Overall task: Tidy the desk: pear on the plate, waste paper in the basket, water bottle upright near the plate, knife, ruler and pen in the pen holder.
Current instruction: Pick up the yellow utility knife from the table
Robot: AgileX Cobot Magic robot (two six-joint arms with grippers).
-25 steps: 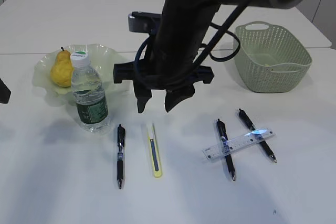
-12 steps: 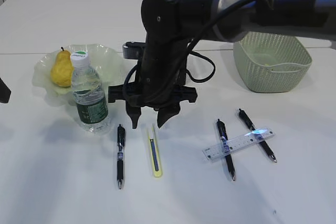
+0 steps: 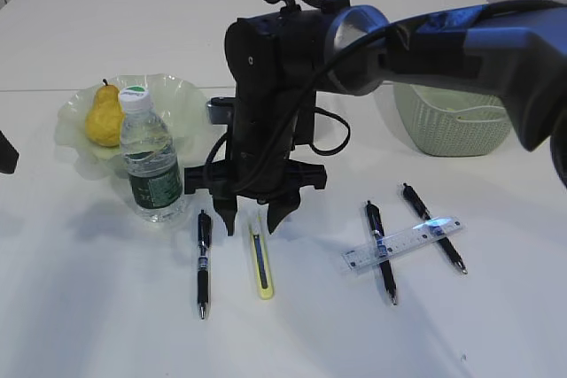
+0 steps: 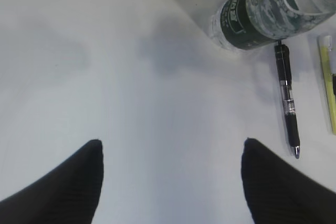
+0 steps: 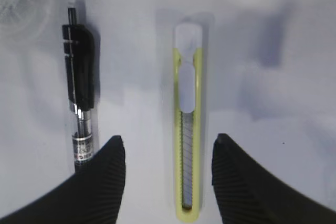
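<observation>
My right gripper (image 3: 251, 219) hangs open just above the desk (image 3: 106, 325), its fingers on either side of the yellow knife (image 3: 260, 265). In the right wrist view the knife (image 5: 188, 129) lies between the open fingers of the gripper (image 5: 168, 139), untouched, with a black pen (image 5: 80, 93) to the left. The pear (image 3: 103, 117) sits on the plate (image 3: 182, 95). The water bottle (image 3: 151, 157) stands upright beside it. The clear ruler (image 3: 403, 243) lies across two pens. My left gripper (image 4: 172, 142) is open over bare desk. Pen holder and waste paper are out of view.
The basket (image 3: 461, 121) stands at the back right, partly behind the right arm. One black pen (image 3: 203, 263) lies left of the knife; two others (image 3: 382, 251) (image 3: 434, 227) lie at the right. The bottle's base (image 4: 262, 14) shows in the left wrist view.
The right arm has come down and towards me, bringing its open gripper from above the table to around the knife's far end. Nothing on the desk has moved.
</observation>
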